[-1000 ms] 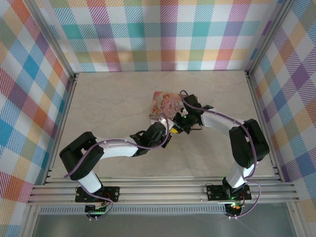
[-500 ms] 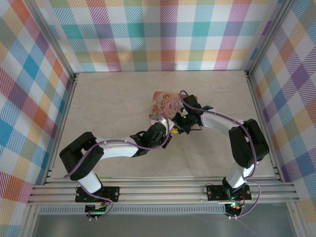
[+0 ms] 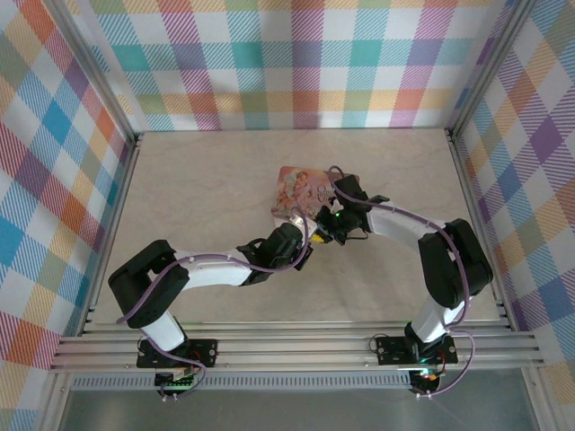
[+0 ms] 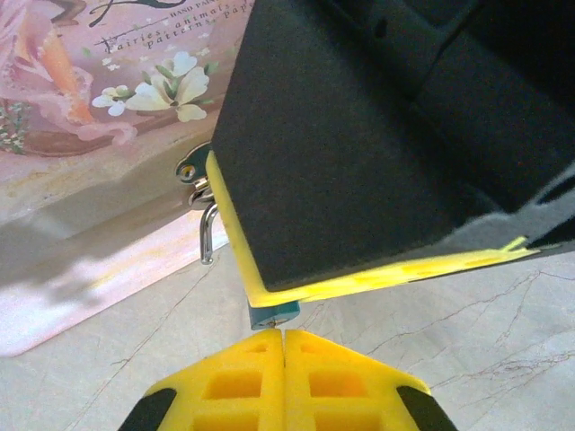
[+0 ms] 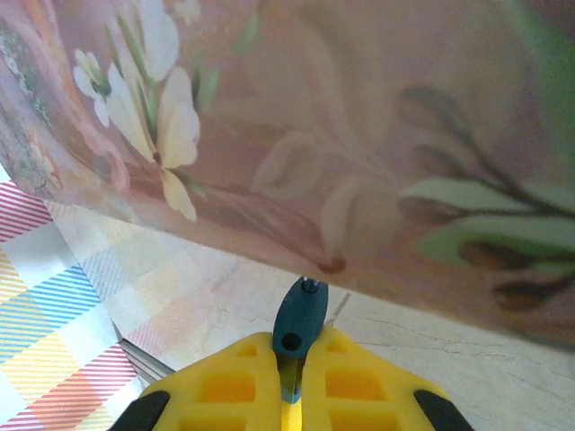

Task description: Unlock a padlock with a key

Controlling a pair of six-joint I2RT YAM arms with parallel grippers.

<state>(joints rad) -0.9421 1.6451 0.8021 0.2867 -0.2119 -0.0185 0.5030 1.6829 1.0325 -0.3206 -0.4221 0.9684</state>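
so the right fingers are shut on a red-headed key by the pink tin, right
Nearly: it's a teal padlock, not a red-headed key. The right wrist view shows the right fingers shut on it by the pink tin.

Pink tin (image 3: 301, 190) on beige marbled tbl (image 3: 198, 180), ctr.

Arms bent inward; left gripper (image 4: 284, 339) closed, right gripper (image 5: 289, 348) closed, tips nearly meeting.
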